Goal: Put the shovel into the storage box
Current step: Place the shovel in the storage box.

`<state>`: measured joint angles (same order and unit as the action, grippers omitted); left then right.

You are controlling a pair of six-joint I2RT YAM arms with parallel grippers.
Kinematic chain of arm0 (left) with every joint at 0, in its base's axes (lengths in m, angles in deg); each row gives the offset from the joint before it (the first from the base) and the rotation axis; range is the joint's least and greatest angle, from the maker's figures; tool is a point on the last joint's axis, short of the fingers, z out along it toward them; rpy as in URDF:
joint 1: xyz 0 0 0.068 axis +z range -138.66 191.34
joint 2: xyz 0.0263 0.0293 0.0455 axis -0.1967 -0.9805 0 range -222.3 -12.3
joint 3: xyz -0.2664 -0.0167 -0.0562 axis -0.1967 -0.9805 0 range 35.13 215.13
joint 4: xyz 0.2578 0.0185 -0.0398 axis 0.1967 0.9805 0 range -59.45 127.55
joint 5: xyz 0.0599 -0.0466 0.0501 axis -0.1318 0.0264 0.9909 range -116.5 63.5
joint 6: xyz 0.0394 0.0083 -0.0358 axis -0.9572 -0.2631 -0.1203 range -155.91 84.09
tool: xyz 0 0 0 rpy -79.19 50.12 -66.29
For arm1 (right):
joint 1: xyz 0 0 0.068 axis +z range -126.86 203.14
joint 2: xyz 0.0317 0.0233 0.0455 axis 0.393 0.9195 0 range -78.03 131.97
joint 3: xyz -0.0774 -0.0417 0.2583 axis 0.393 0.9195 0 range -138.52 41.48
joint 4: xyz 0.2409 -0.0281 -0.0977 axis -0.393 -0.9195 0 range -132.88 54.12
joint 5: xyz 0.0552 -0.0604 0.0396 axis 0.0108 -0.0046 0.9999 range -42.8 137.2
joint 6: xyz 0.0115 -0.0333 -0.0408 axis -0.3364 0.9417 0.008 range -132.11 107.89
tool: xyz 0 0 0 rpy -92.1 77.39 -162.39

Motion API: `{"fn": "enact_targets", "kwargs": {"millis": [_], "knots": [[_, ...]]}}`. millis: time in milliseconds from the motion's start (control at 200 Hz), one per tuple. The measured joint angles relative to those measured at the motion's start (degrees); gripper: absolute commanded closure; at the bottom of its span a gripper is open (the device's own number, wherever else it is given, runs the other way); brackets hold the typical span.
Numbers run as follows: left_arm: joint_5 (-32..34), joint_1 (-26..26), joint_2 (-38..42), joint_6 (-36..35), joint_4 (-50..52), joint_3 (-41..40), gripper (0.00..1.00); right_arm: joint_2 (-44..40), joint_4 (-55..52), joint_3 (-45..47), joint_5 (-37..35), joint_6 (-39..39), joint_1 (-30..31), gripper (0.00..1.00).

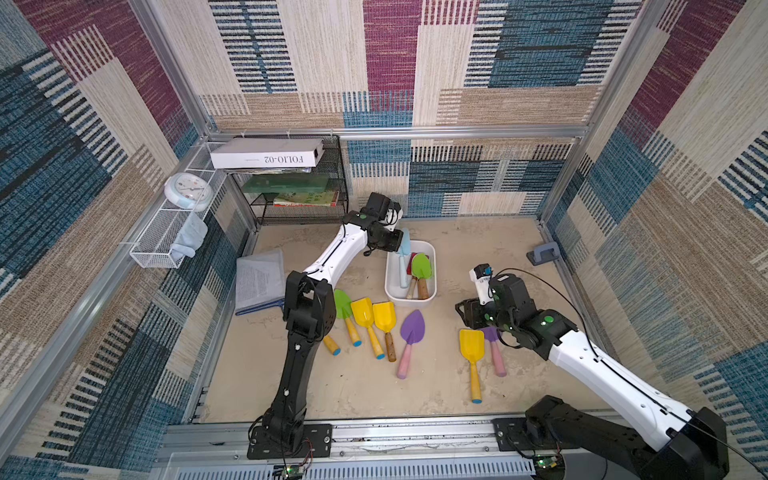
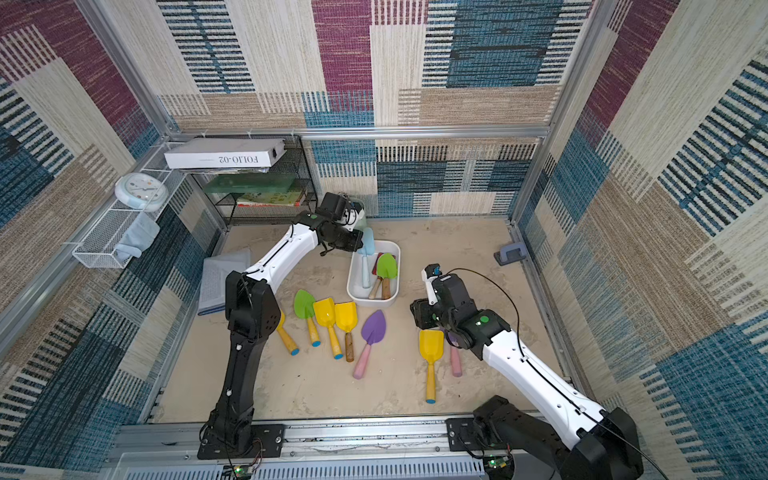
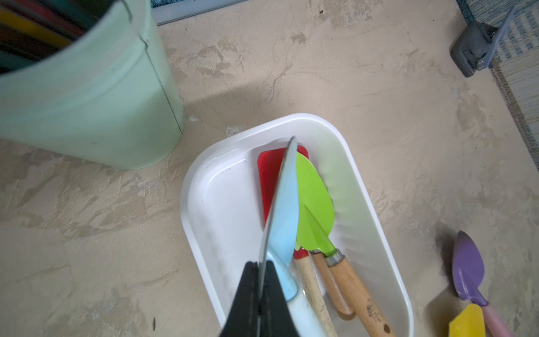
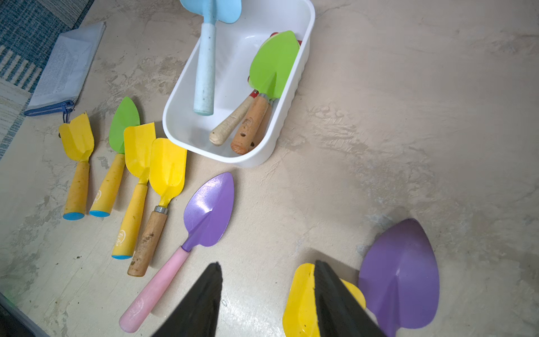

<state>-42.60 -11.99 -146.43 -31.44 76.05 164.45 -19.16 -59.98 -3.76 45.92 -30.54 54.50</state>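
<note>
Left wrist view: left gripper (image 3: 259,264) pinches the blue shovel (image 3: 284,204) by its thin blade edge above the storage box (image 3: 221,204).
Its handle dips inside beside the green shovel (image 3: 313,198); released so, the blade may hang on the rim. Right gripper (image 4: 267,264) is spread, holding nothing.
</note>
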Motion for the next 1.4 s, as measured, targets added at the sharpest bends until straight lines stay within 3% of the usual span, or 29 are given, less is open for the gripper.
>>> {"fn": "enact_targets", "kwargs": {"millis": [601,1077,1222,1403], "knots": [[-3.17,0.04,-4.92,0.09,0.87,-2.12,1.00,1.14,0.87,0.72,0.02,-0.24,0.00,0.46],[-4.63,-0.02,-8.87,1.36,1.70,1.73,0.99,1.88,1.42,1.03,0.00,-0.15,0.00,0.46],[-4.55,-0.02,-9.35,1.60,2.23,2.51,0.90,2.27,1.62,1.03,0.02,-0.07,0.00,0.46],[-3.78,-0.28,-9.57,1.53,2.19,3.10,0.67,2.40,1.64,1.03,0.02,0.07,0.00,0.46]]}}
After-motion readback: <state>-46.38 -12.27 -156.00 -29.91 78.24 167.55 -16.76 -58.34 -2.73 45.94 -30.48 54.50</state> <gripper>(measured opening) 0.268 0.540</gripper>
